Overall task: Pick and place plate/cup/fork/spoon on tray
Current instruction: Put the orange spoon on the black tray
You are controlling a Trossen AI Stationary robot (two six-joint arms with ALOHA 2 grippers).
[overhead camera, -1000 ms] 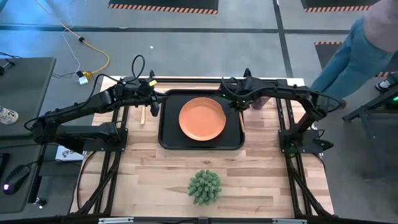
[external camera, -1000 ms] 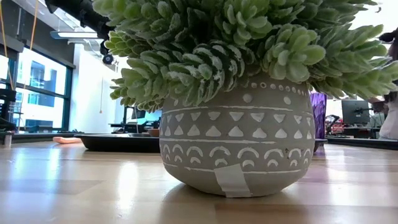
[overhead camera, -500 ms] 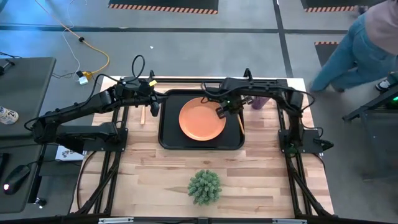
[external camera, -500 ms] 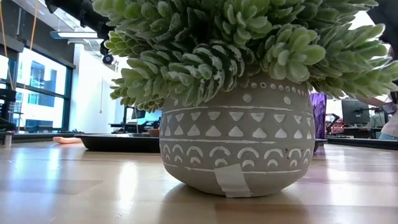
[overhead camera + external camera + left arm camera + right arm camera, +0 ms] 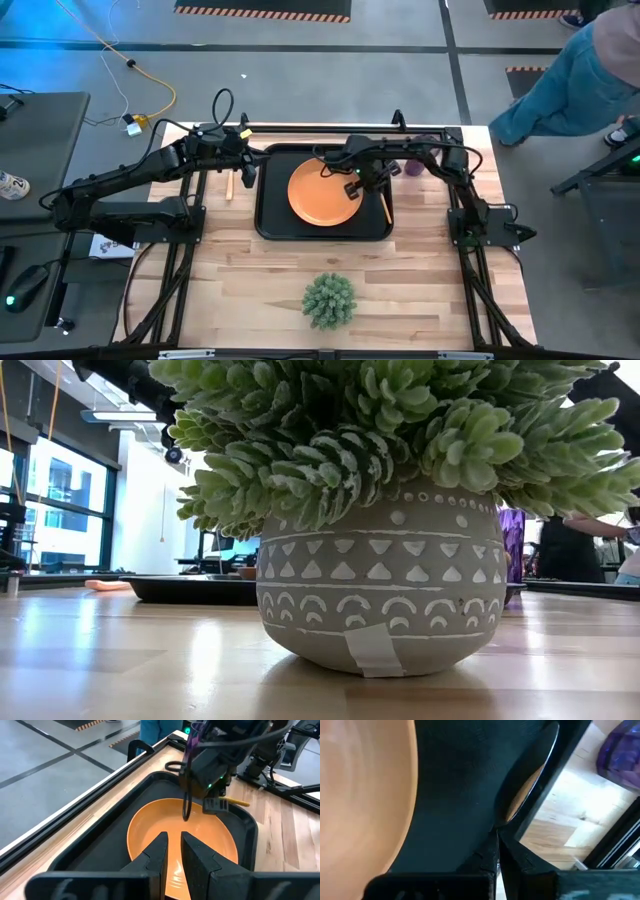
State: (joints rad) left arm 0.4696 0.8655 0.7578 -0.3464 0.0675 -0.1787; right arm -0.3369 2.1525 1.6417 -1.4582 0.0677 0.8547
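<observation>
Half the tray (image 5: 190, 589) hidden behind planter (image 5: 378, 592)

Plate (image 5: 165, 827): orange, seen lying inside the black tray (image 5: 125, 807).
Left gripper (image 5: 173, 851): two dark fingers held nearly together — only a narrow gap is left.
Right gripper (image 5: 200, 810): seen over the plate's far edge — fingers shut.

A smooth grey concrete floor (image 5: 330, 75) is stretching out beyond my pale wooden table (image 5: 260, 290), crossed by dark seams. Black mats with orange-striped edges (image 5: 262, 9) are lying along its far side. Tall windows (image 5: 55, 510) are letting daylight in, and a person in blue jeans (image 5: 560, 85) is standing nearby.
</observation>
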